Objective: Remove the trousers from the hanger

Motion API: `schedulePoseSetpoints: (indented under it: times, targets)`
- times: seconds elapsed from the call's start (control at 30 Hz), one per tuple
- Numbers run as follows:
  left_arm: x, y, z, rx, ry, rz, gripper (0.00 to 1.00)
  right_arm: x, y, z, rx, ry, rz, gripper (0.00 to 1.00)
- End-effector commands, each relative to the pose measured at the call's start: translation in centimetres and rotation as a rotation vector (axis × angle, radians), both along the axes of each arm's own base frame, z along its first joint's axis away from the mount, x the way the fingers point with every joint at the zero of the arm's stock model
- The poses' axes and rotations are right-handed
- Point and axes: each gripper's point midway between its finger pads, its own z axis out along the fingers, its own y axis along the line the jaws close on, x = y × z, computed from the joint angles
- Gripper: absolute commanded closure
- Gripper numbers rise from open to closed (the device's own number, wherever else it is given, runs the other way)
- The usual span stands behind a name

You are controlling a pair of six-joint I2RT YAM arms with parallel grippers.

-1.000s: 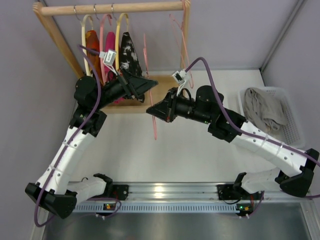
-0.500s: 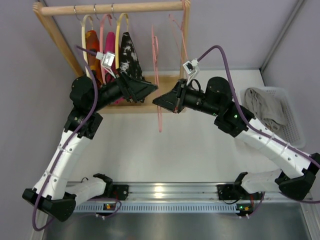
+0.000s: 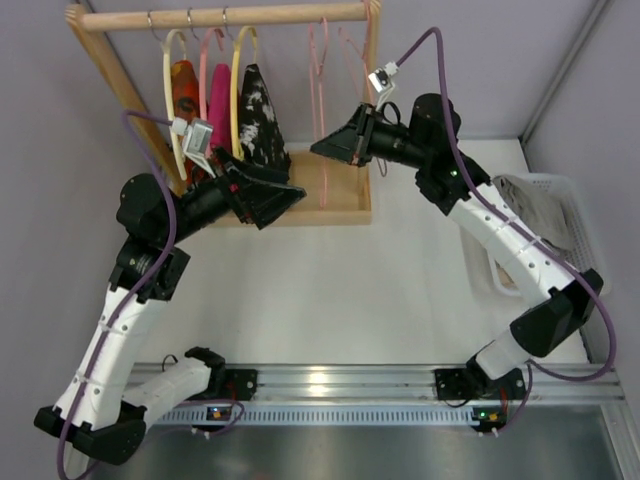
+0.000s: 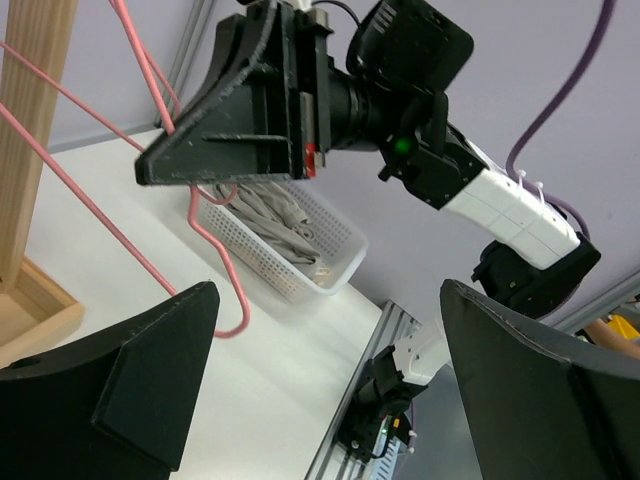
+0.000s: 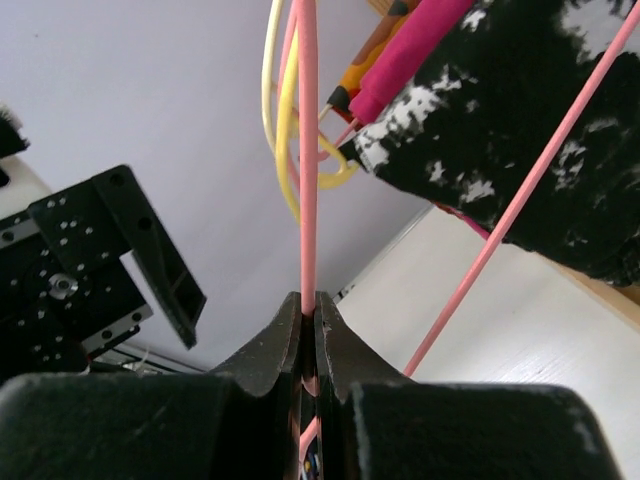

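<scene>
The trousers [image 3: 528, 203] lie heaped in the white basket [image 4: 300, 285] at the desk's 3 o'clock edge, already off the hanger [image 3: 323, 120], so the removal itself looks done and the step in hand seems to be putting the bare hanger on the wooden rod [image 3: 220, 17] at 12 o'clock. The right gripper [image 3: 316, 148] pinches the hanger's thin pink wire between pressed-together fingers, its hook up at rod level; whether it has caught I cannot tell. The left gripper [image 3: 288, 200] hangs spread and empty just in front of the rack. Next, probably: seat the hook, then release.
</scene>
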Motion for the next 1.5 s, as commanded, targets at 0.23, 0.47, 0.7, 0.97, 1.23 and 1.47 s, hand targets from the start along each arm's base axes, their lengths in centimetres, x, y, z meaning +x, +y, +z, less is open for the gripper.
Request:
schedulePoseSetpoints:
  times: [0.23, 0.47, 0.7, 0.97, 1.23, 1.47]
  targets:
    - [-0.5, 0.7, -0.4, 0.029, -0.041, 0.028, 0.02, 4.8, -2.1, 5.7, 0.071, -0.06, -0.054, 1.0]
    - [-0.3, 0.8, -0.6, 0.028, -0.033, 0.036, 0.02, 7.1, -2.2, 2.8, 0.043, 0.041, -0.097, 1.0]
    - [-0.2, 0.8, -0.9, 0.028, -0.024, 0.038, 0.02, 9.7, -3.1, -0.1, 0.01, 0.168, -0.192, 1.0]
    - [0.1, 0.8, -1.2, 0.027, -0.007, 0.039, 0.02, 12.1, -3.9, -1.3, 0.012, 0.236, -0.256, 1.0]
    - [0.4, 0.8, -1.3, 0.031, -0.005, 0.045, 0.02, 12.3, -4.5, -0.6, 0.012, 0.19, -0.262, 0.72]
    - [0.7, 0.8, -2.1, 0.043, 0.009, 0.053, 0.02, 9.9, -5.1, -0.8, -0.008, 0.181, -0.261, 0.43]
